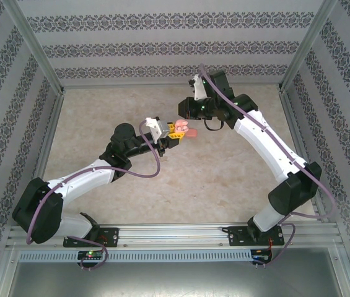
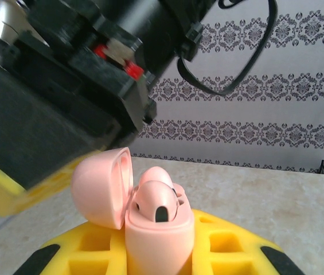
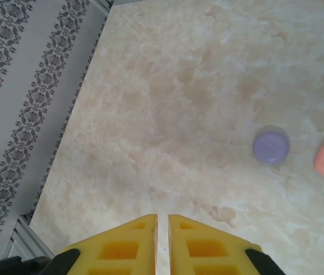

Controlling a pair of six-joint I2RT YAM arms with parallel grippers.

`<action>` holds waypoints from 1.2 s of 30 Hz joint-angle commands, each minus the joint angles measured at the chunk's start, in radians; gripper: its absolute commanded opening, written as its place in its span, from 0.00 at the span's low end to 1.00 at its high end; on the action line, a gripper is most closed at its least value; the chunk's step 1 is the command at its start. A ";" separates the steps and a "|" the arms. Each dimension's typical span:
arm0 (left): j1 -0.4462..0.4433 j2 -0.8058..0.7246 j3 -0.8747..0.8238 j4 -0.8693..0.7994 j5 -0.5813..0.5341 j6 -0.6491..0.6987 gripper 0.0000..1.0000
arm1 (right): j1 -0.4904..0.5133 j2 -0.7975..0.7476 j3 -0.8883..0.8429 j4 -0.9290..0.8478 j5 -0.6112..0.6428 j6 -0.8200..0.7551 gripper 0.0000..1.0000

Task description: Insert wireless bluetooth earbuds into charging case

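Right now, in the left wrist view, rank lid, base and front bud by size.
Largest: lid and base, alike; the frame cuts the base, so unranked.
Smallest: front bud.

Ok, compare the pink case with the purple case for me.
The pink case stands lid-open with earbuds seated inside; the purple case looks closed. The pink case is held in the left gripper; the purple case lies free on the table. Both are small and rounded.
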 commanded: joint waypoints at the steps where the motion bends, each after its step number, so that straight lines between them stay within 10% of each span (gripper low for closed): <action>1: -0.018 0.011 0.021 0.008 0.014 0.016 0.00 | 0.020 -0.065 -0.050 0.011 -0.010 -0.013 0.14; 22: -0.022 0.048 0.029 0.051 -0.025 -0.027 0.00 | -0.025 -0.405 -0.296 0.036 0.096 0.047 0.13; 36: 0.006 0.089 -0.029 0.030 -0.244 -0.191 0.00 | -0.117 -0.504 -0.613 0.124 0.138 0.104 0.26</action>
